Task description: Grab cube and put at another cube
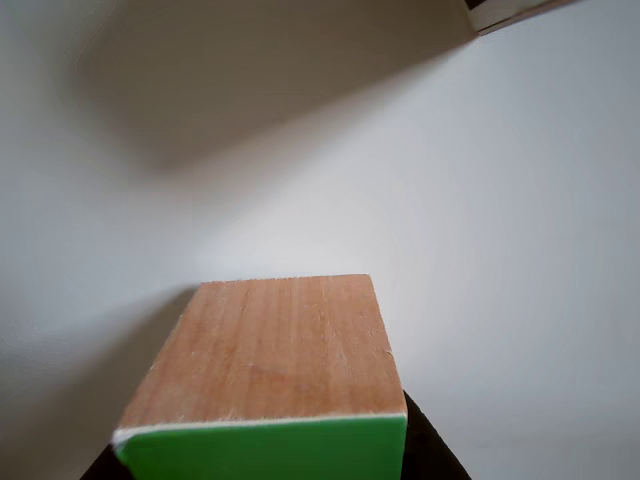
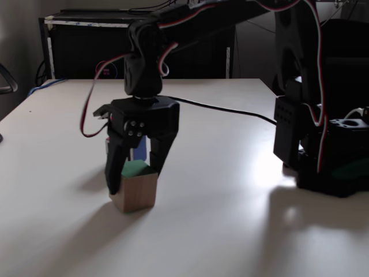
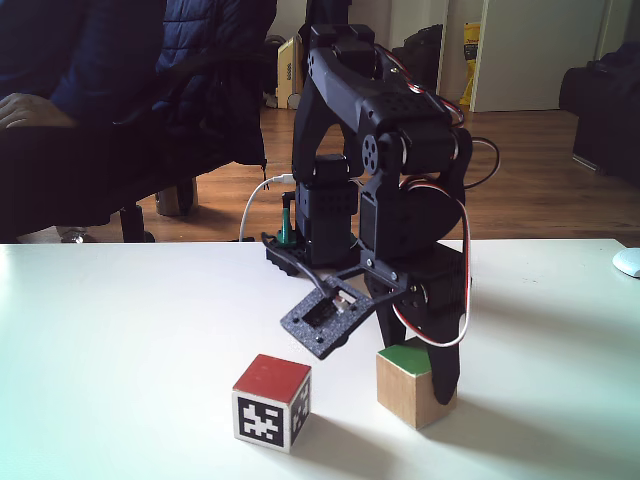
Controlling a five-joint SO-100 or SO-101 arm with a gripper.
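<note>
The cube (image 2: 135, 190) rests on the white table (image 2: 230, 231), green face up and wood-grain sides showing. My gripper (image 2: 134, 180) reaches down over it with a finger pressed against each side, so it looks shut on it. In the other view the cube (image 1: 270, 360) sits close at the bottom, with dark fingers (image 1: 432, 450) at its lower corners. From the opposite fixed view, the gripper (image 3: 415, 375) holds the cube (image 3: 408, 388). Another cube (image 3: 272, 402), with a red top and a black-and-white patterned face, stands a short way to the left. Its blue face (image 2: 139, 149) shows just behind the gripper.
The arm's black base (image 2: 323, 150) stands at the right of the table, and a black cable (image 2: 230, 109) runs across the surface to it. A person in a dark jacket (image 3: 100, 100) sits behind the table. A white object (image 3: 628, 262) lies at the right edge.
</note>
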